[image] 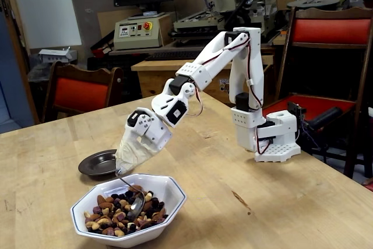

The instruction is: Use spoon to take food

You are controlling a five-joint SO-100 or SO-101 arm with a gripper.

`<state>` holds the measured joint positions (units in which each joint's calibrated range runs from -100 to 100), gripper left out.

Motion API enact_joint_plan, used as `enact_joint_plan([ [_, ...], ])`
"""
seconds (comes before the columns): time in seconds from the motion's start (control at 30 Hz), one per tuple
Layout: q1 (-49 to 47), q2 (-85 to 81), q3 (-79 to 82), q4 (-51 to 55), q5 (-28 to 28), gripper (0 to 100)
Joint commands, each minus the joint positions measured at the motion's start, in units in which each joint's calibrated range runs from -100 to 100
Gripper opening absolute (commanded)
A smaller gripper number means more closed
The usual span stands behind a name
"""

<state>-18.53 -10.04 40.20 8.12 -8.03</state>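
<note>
The small shiny metal spoon, stiff and light, was judged best held by its beige-wrapped upper handle, where the white two-finger gripper was clamped; its bowl was dipped among the loose, easily spilled nuts and dark dried pieces in the white octagonal bowl. The fingers were hidden by the wrapping.

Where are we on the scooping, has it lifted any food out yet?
Not yet. Done: the end effector holds the shiny metal spoon by its beige-wrapped handle. In hand: the spoon's tip is dipped into the mixed nuts in the white octagonal bowl. Left: lifting a load out; the dark round saucer looks empty.
</note>
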Motion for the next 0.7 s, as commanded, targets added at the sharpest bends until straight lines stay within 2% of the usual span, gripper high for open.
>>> enact_joint_plan([
  [0.0, 1.2, -4.7, 6.2, -8.7, -0.1, 4],
  [0.33, 1.0, -23.7, 33.7, -34.6, 0.3, 4],
  [0.47, 1.1, -30.0, 41.7, -40.0, 0.3, 4],
  [0.67, 0.7, -33.3, 46.2, -40.9, 0.4, 4],
])
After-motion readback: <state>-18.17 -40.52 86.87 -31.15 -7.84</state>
